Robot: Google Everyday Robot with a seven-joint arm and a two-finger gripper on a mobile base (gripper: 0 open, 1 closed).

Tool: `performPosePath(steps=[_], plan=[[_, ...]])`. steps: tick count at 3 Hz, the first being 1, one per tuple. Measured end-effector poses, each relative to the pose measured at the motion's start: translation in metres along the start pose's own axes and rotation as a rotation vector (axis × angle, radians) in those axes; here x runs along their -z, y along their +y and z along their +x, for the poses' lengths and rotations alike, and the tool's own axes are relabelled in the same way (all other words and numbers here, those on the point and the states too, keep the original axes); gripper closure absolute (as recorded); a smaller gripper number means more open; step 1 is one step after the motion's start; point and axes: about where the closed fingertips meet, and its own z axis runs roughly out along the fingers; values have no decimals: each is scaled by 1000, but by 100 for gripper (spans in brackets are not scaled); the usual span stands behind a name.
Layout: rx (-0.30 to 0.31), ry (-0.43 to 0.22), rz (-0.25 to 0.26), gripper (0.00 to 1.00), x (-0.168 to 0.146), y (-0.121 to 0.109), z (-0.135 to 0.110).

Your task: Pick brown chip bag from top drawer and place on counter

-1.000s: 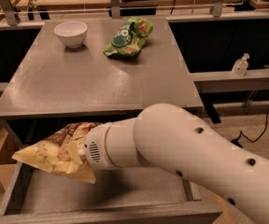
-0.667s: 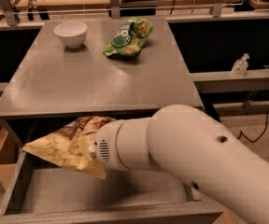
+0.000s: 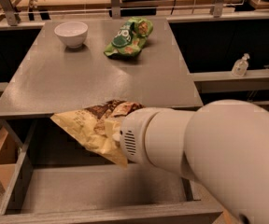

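**Bag lifted out, hanging at the table's front edge**

The long dark brown and pale yellow brown chip bag hangs in the air above the open wide grey top drawer, touching neither its floor nor its walls. In this view it overlaps the front edge of the large grey speckled table, around that edge's middle. The tool sits at the bag's right end, mostly hidden behind the thick white arm. Since nothing else supports the bag, I judge the tool to be clamped on it.

The bag's long axis runs roughly along the front edge. Its free end points toward the front left corner, and it lies to the left of the tool.

The table surface lies just beyond the bag, so the placement calls for a carry away from the drawer and over the front edge. The small white bowl and the crumpled green bag sit near the far edge, well apart from the bag.
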Motion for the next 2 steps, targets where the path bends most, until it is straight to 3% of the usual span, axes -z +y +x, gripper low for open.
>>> performPosePath(steps=[1, 2], plan=[[2, -47, 88, 100, 32, -18, -13], [-11, -68, 120, 100, 53, -39, -16]])
